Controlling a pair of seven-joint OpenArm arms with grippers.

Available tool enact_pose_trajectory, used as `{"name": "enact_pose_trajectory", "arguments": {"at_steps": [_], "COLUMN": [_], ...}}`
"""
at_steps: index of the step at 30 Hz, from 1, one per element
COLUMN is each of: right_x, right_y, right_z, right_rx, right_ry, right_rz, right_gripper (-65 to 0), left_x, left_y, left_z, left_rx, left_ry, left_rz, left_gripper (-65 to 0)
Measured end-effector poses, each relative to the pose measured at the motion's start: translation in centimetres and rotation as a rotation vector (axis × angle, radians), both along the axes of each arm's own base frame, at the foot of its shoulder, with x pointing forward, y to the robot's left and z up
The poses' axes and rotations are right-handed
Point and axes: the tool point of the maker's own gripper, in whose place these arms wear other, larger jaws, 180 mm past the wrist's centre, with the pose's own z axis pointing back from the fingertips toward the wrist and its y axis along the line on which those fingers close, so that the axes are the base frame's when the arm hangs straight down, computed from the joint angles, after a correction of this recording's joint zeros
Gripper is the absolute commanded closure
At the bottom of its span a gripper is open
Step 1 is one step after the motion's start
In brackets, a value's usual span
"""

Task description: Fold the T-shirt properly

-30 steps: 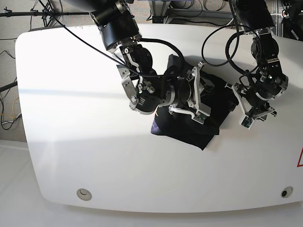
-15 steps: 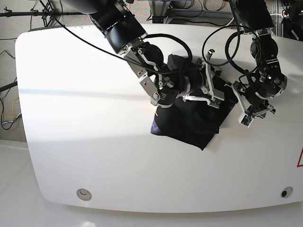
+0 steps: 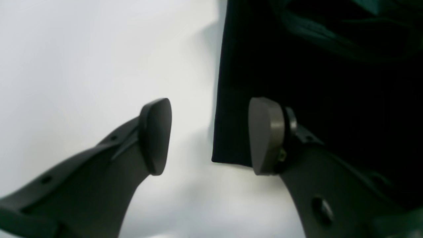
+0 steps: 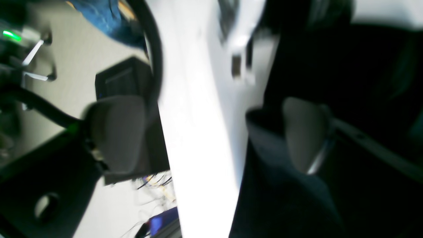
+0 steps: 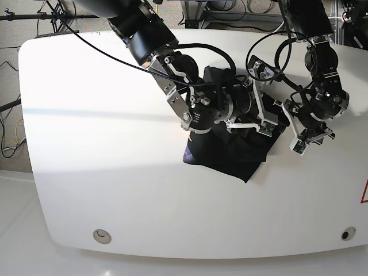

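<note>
Folded black T-shirt on white table, nearer its far right corner.
Right gripper spread wide above cloth (nothing held); left gripper parted, empty, beside shirt's edge.

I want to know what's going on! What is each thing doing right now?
T-shirt: folded into a small bundle, lying on the table.
Right hand: open, over the shirt, holding nothing.
Left hand: open, at the shirt's edge, holding nothing.
Table: white, shirt on it.
</note>
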Motion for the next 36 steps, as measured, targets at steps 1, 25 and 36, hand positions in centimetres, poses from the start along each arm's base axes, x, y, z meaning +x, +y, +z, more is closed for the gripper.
{"name": "enact_pose_trajectory", "arguments": {"at_steps": [1, 25, 36], "right_x": [0.1, 10.6, 8.8], "right_y": [0.0, -13.3, -14.3], "right_z": [0.5, 0.8, -1.8], "right_rx": [0.01, 0.002, -0.035], "right_ry": [-0.016, -0.043, 0.02], "right_rz": [0.002, -0.449, -0.463], "right_gripper": [-65.0, -55.8, -55.8], "left_x": [0.0, 0.1, 0.1], "left_y": [0.0, 0.2, 0.1], "left_z": [0.0, 0.1, 0.1], "left_rx": [0.0, 0.005, 0.002], "left_ry": [0.0, -0.002, -0.002], "left_rz": [0.0, 0.001, 0.0], "left_gripper": [-34.3, -34.3, -34.3]}}
